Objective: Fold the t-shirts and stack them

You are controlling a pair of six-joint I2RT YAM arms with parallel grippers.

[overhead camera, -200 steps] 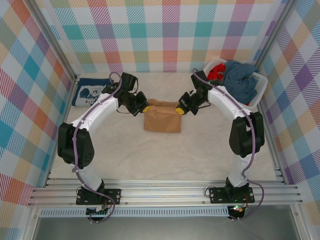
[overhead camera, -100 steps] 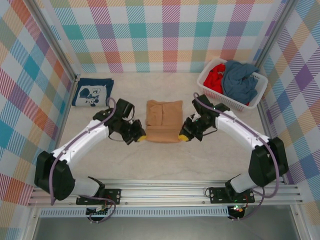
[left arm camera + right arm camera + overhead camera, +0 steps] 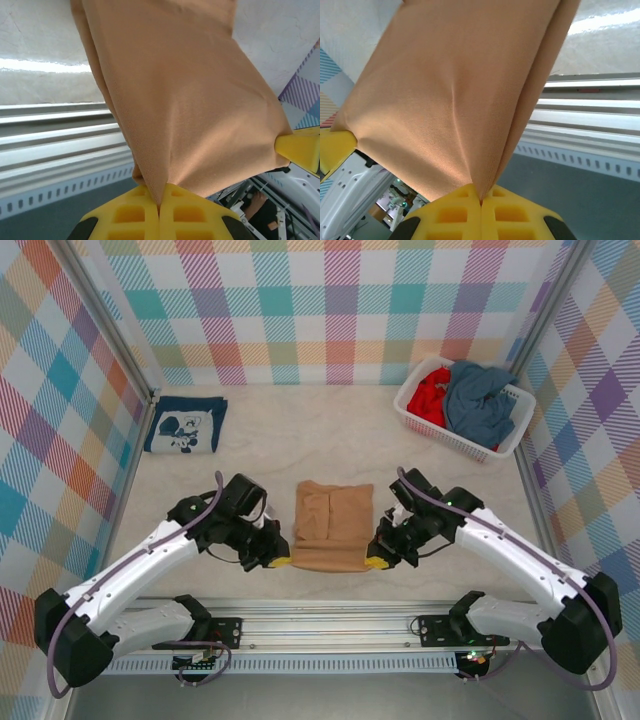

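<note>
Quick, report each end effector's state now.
Left end effector: closed, pinching the tan t-shirt's near left corner.
Right end effector: closed, pinching the same shirt's near right corner.

The pale table [image 3: 300,430] bears a folded navy tee [image 3: 185,426], a tan tee [image 3: 330,520] — and a white basket [image 3: 440,435].

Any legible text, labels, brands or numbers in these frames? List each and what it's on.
None can be read.
The white graphic on the navy t-shirt: too small to tell whether it holds any words.
The tan t-shirt: plain fabric, no print showing.
</note>
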